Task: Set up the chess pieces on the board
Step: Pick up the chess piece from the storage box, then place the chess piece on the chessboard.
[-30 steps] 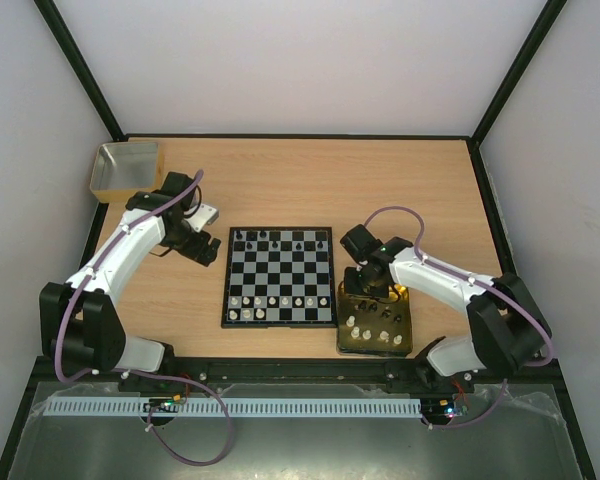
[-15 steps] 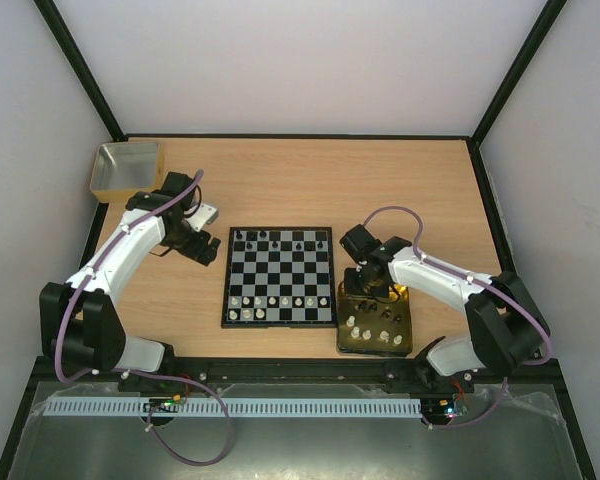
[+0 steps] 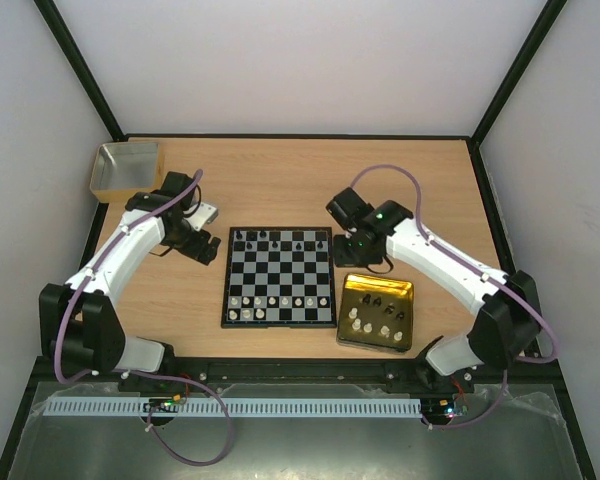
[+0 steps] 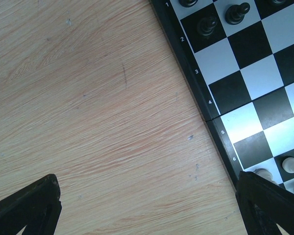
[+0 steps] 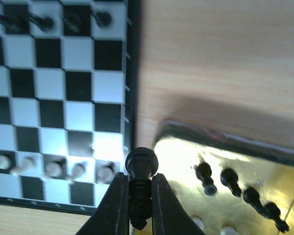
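Right gripper, shut tight on a round-headed black piece, holds it aloft just right of the far right corner of the board, beyond the gold tray: the carry is in hand, and next comes setting it upright on an empty far-side square, while left gripper hangs wide open, empty

Stretches the left arm forward from its base, with the wrist turned inward. Holds the left end effector wide open, both fingers far apart. Reaches the right arm forward and to the left, raised. Presses the right end effector closed on a black chess piece, upright between the fingers.
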Robot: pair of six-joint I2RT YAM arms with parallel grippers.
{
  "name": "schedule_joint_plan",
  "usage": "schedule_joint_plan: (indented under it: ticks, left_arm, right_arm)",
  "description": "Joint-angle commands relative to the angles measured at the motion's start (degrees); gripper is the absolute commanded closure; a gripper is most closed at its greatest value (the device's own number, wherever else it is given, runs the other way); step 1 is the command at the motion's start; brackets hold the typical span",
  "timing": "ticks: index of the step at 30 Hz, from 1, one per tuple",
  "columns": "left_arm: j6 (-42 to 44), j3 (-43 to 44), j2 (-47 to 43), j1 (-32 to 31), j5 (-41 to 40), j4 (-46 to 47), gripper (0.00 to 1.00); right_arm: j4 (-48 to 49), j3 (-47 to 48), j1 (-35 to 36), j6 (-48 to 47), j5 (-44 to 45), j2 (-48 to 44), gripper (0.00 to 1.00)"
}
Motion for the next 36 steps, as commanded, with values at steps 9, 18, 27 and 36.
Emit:
schedule_joint_plan:
  ticks: [9, 18, 27, 36]
  left_arm:
    - [-1.2, -1.3, -1.5, -0.3, -1.3, 0.7, 0.03]
    - [-2.0, -2.3, -1.7, -0.3, -2.9, 2.2, 0.03]
    - [-2.2, -2.8, -2.1, -0.3, -3.3, 3.1, 0.03]
    - [-2.4, -3.1, -2.2, -0.4, -3.3, 3.6, 0.03]
  right_arm:
    - [-3.9, 25.0, 3.9, -3.9, 0.5, 21.2, 0.98]
    - [-6.3, 47.9, 5.2, -4.8, -0.1, 39.4, 0.98]
    - [-8.5, 57.5, 5.2, -5.4, -1.5, 49.3, 0.98]
    - [-7.8, 61.6, 5.1, -4.3, -0.4, 53.5, 0.98]
